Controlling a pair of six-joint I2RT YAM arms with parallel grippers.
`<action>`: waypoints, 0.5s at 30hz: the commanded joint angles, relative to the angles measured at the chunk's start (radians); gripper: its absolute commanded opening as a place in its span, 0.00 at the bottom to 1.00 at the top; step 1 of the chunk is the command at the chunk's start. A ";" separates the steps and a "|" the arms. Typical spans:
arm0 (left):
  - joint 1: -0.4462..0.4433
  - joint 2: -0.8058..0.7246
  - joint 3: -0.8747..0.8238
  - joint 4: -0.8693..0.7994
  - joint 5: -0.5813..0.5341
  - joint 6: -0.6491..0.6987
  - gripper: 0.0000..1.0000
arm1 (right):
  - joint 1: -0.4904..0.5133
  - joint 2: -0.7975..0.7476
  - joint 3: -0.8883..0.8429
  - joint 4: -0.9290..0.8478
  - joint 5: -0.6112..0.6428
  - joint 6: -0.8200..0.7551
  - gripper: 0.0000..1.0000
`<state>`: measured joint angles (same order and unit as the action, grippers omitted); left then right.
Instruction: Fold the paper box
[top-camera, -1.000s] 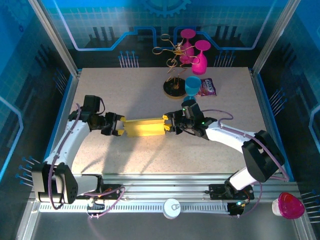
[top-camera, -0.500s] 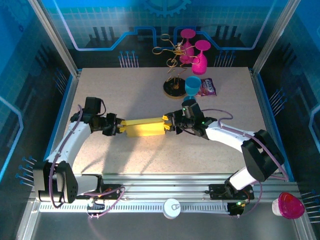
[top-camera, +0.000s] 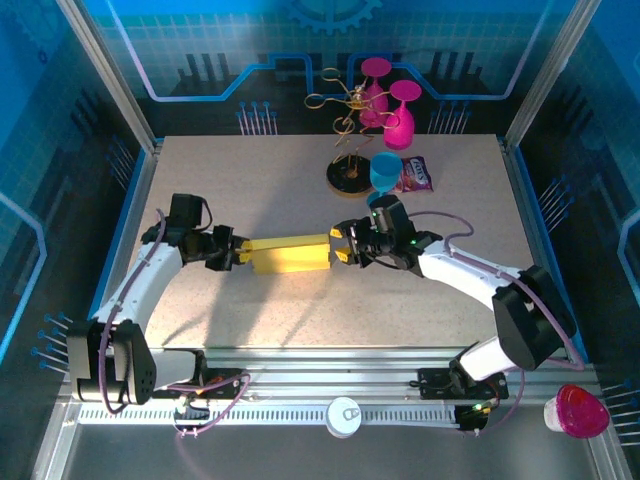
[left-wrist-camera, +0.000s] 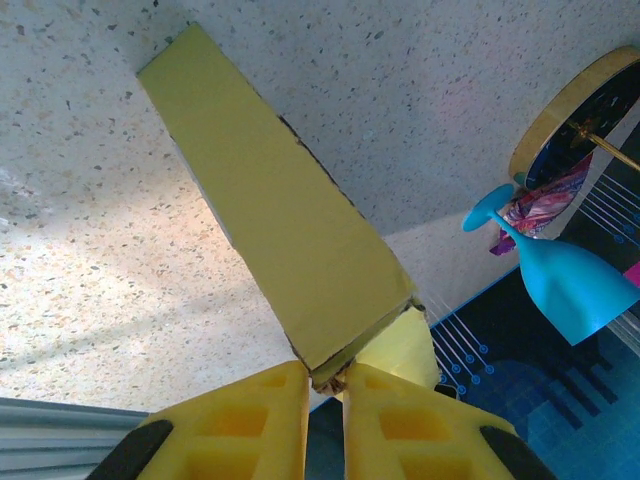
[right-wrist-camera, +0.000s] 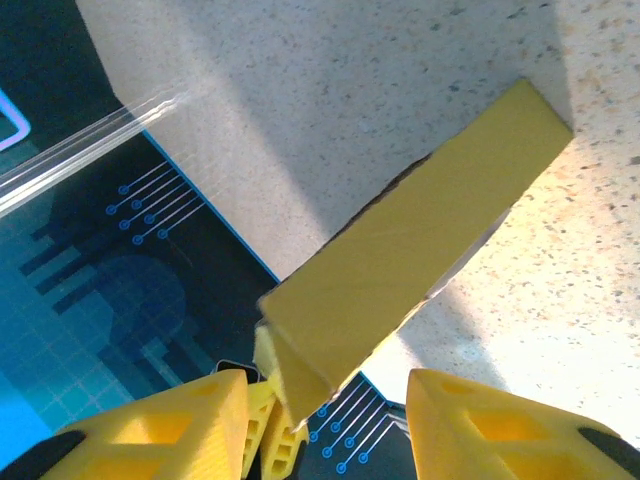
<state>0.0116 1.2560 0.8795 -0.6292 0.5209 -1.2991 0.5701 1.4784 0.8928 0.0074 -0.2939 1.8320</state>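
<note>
The paper box (top-camera: 290, 255) is a long yellow shape with top and side faces at an angle, held level, long way left to right, between the two arms near the middle of the table. My left gripper (top-camera: 238, 256) is shut on its left end. In the left wrist view both yellow fingers pinch the near corner of the box (left-wrist-camera: 290, 230) at the left gripper (left-wrist-camera: 326, 378). My right gripper (top-camera: 338, 248) is at the box's right end with its jaws apart. In the right wrist view the box (right-wrist-camera: 420, 250) ends between the fingers of the right gripper (right-wrist-camera: 325, 415), close to the left finger and apart from the right finger (right-wrist-camera: 480, 420).
Behind the right gripper stand a blue goblet (top-camera: 385, 170), a purple snack packet (top-camera: 415, 175) and a wire stand (top-camera: 348, 175) bearing pink goblets (top-camera: 400, 115). A pink-lidded cup (top-camera: 578, 412) sits outside the table's front right corner. Metal rails run along the near edge.
The left gripper closed onto the box's left end. The right gripper's jaws widened off the right end and the right arm shifted slightly right.
</note>
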 joint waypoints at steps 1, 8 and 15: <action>-0.002 0.036 -0.036 -0.058 -0.040 0.007 0.16 | 0.001 -0.020 0.040 -0.034 -0.010 -0.036 0.46; -0.002 0.037 -0.027 -0.060 -0.038 0.005 0.16 | 0.020 0.011 0.013 -0.010 -0.019 -0.027 0.39; -0.002 0.038 -0.025 -0.064 -0.035 0.009 0.16 | 0.022 0.066 0.033 -0.021 -0.045 -0.054 0.34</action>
<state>0.0116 1.2579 0.8795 -0.6231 0.5205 -1.2991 0.5823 1.5249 0.9100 0.0162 -0.3141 1.8042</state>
